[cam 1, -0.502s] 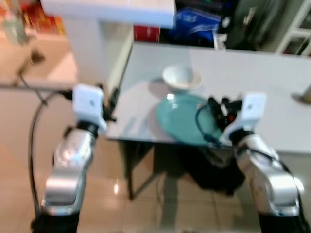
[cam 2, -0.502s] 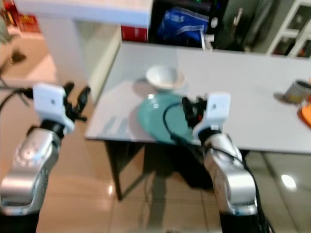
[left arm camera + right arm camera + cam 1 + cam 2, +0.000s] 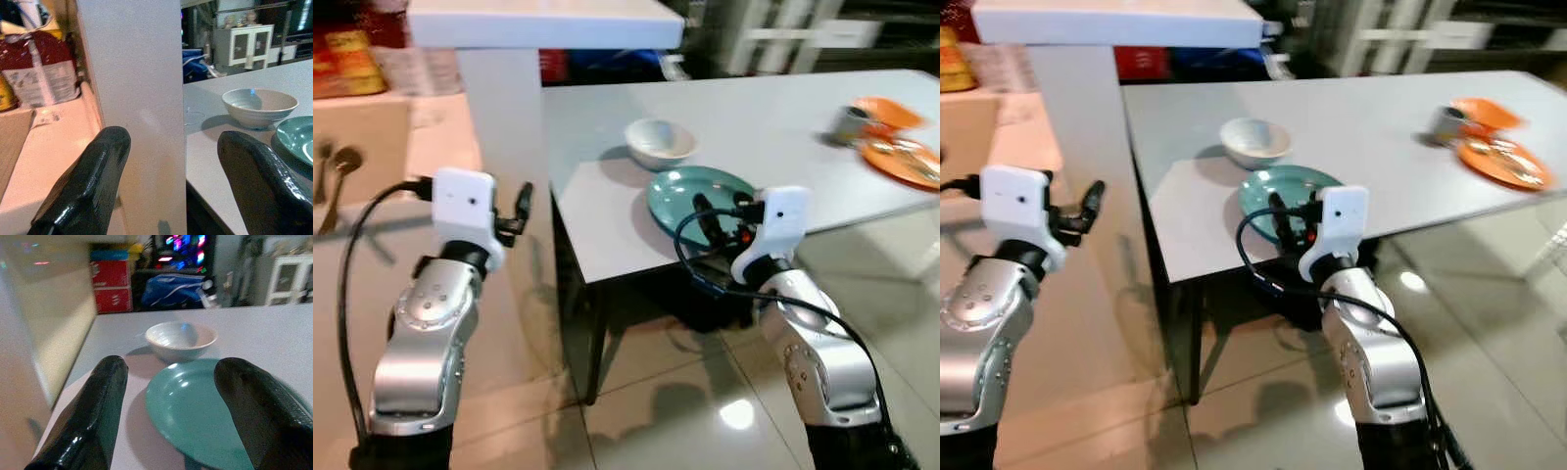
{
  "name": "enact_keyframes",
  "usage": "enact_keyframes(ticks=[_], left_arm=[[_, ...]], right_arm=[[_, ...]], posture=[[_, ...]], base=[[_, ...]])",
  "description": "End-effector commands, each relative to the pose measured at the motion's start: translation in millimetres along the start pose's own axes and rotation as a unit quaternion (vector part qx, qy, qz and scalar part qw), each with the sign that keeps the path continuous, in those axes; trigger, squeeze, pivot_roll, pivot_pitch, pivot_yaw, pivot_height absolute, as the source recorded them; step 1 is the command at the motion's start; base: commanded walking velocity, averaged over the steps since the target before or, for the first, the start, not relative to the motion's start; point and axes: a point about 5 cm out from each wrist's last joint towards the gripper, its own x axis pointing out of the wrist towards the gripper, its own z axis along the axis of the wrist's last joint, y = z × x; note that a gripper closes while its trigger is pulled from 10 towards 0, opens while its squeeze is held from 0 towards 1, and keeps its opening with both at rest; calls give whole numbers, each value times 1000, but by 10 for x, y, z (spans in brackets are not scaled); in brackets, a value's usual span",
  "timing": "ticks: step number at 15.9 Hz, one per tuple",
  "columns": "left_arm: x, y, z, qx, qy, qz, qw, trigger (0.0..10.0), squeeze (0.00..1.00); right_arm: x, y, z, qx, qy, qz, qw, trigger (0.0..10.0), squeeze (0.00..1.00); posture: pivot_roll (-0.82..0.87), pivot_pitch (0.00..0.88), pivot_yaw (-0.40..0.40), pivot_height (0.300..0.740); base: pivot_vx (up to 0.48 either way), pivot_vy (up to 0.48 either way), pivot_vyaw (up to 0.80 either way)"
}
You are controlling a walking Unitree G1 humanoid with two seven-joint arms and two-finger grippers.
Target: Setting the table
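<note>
I see a grey bench ahead, and on its near corner a teal plate lies flat, close to the edge. Just beyond the plate sits a white bowl, upright, near the plate but not touching it as far as I can tell. At the far right end of the bench there are two orange plates and a small grey cup beside them, well apart from the teal plate.

My right gripper hovers at the near edge of the bench, right in front of the teal plate, its fingers spread apart with nothing between them; from the wrist I look over the plate toward the bowl. My left gripper is raised off to the left of the bench, beside a white pillar that carries a white shelf top. Its fingers are also spread and hold nothing, and they point at the pillar face.

On the left, a low tan counter holds a spoon. The floor is glossy tile.
</note>
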Motion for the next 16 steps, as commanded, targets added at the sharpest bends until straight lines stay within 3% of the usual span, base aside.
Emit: enact_keyframes(ticks=[1,2,5,8,10,13,16], left_arm=[[23,-80,80,4,-20,-6,1000,10000,0],[20,-69,91,8,-24,0,1000,10000,0],[11,-67,107,4,-26,1,1000,10000,0],[-6,-89,151,-1,-44,-1,999,10000,0],[-111,-187,161,-17,-52,-54,997,10000,0],[-176,-174,152,-9,-54,-62,997,10000,0],[-131,-136,223,12,-65,-49,997,10000,0]], right_arm=[[8,-101,22,-17,-4,-16,1000,10000,855],[29,-100,33,-18,-8,-16,1000,10000,0],[49,-81,65,-21,-20,-6,1000,10000,0],[44,29,126,-20,-42,42,998,10000,0],[10,123,110,-31,-40,86,995,10000,0],[6,124,108,-49,-44,95,993,10000,0],[19,129,135,-46,-49,96,993,10000,0]], posture=[[-9,0,-60,740],[-8,0,-61,740],[-6,0,-66,740],[-6,0,-69,740],[0,0,-76,740],[6,0,-80,740],[7,0,-81,740]], base=[[0,480,-719],[0,480,-425],[0,480,0],[0,480,0],[0,480,0],[0,480,0],[0,480,692]])
